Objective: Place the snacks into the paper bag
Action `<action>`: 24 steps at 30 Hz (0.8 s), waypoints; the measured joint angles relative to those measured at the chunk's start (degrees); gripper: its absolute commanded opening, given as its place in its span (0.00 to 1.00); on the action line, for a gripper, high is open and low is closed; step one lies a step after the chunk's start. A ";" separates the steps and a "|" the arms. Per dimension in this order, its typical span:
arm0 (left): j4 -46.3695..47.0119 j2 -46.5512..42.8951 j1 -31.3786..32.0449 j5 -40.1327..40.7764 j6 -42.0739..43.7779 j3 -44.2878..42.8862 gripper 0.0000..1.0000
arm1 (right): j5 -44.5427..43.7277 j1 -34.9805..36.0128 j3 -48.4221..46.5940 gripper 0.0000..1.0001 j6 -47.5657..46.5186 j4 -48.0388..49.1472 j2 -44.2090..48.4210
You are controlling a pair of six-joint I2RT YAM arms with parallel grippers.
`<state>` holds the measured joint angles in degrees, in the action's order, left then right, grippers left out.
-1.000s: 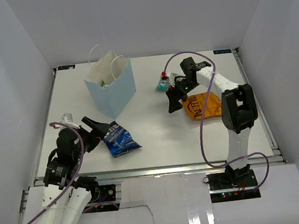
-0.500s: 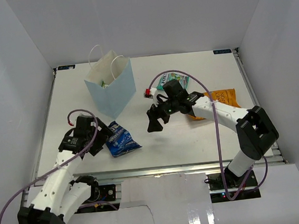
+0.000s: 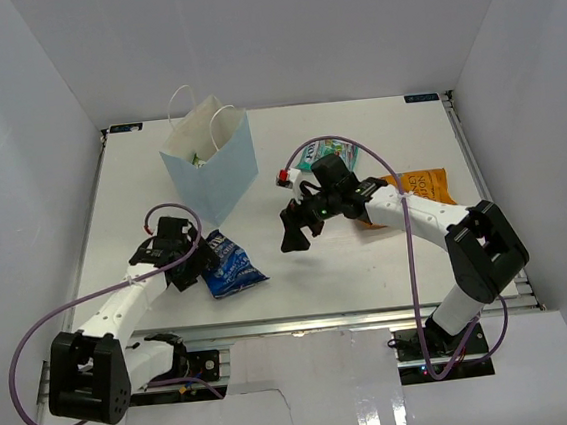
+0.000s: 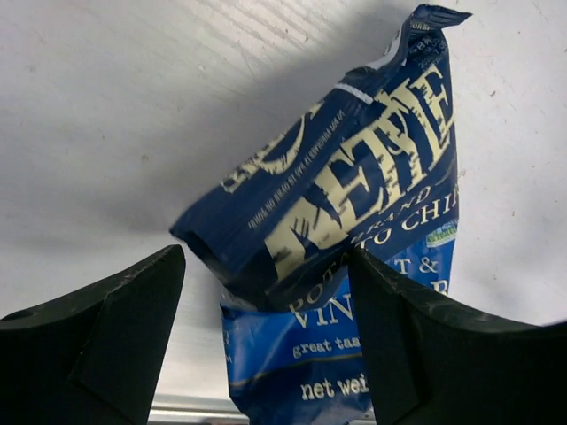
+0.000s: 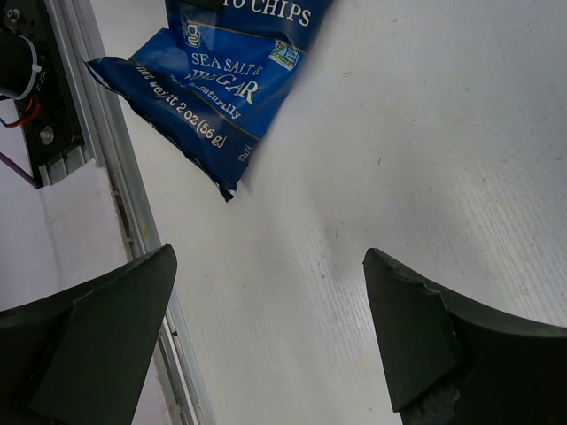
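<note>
1. At the near left of the white table (image 3: 370, 274), the left gripper (image 4: 266, 258) has its jaws apart, straddling the crumpled end of the blue crisp bag (image 4: 345, 204). They don't bite yet.
2. Mid-table: right gripper (image 5: 270, 255), jaws wide, nothing between, over bare surface.
3. Right, behind that arm: large orange crisp bag (image 3: 421, 181), flat, partly covered.
4. Further back: small teal bag (image 3: 330, 150), flat.
5. Far left: upright pale blue paper bag (image 3: 221, 173), mouth open. The blue crisp bag lies just in front, outside it.
</note>
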<state>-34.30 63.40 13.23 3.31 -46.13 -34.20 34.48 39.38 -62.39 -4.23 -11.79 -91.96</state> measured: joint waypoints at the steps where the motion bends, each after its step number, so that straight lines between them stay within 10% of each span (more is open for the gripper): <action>1: 1.11 0.24 -0.33 -0.28 0.68 0.61 0.81 | 0.00 -0.04 0.00 0.92 0.00 -0.07 0.00; 12: 11.82 -0.07 -1.18 -2.36 5.55 5.01 0.36 | 0.46 -0.72 -0.02 0.92 -1.14 -2.16 0.02; 24: 9.33 -15.67 -1.18 -2.91 6.01 4.72 0.08 | 12.57 -4.28 -6.19 0.91 -11.89 -11.80 0.00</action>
<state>-24.97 47.72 12.05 0.40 -40.12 -29.47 47.05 35.09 -68.58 -16.12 -23.59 -91.96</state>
